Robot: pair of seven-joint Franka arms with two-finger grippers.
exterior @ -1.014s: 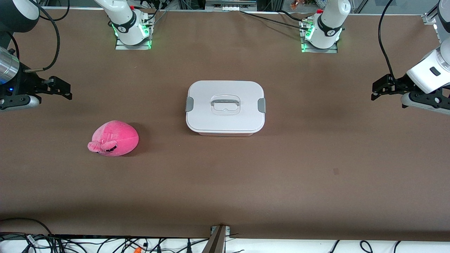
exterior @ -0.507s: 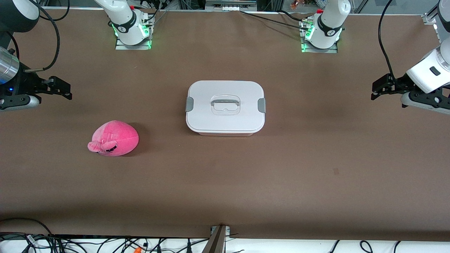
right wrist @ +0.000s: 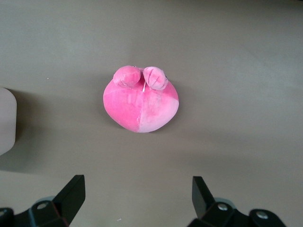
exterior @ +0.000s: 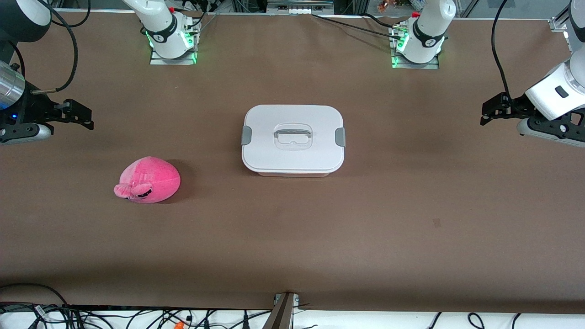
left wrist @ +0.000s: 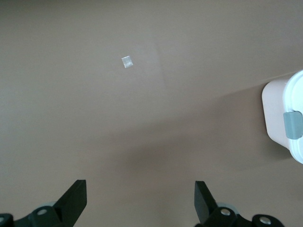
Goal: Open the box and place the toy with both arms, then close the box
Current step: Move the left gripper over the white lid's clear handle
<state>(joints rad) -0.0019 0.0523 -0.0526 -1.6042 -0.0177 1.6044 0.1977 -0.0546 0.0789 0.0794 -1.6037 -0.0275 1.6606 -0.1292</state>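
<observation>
The box sits shut at the middle of the table, its white lid on with grey clips at both ends and a clear handle on top. One corner of the box shows in the left wrist view. The pink toy lies on the table toward the right arm's end, nearer the front camera than the box; the toy is also in the right wrist view. My right gripper hangs open over bare table, apart from the toy. My left gripper hangs open over the left arm's end, empty.
The brown table spreads wide around both things. A small pale scrap lies on it in the left wrist view. Both arm bases stand along the table's edge farthest from the front camera. Cables run along the near edge.
My left gripper has shifted slightly toward the box and a little up in the front view. The right arm, the box and the toy have not moved.
</observation>
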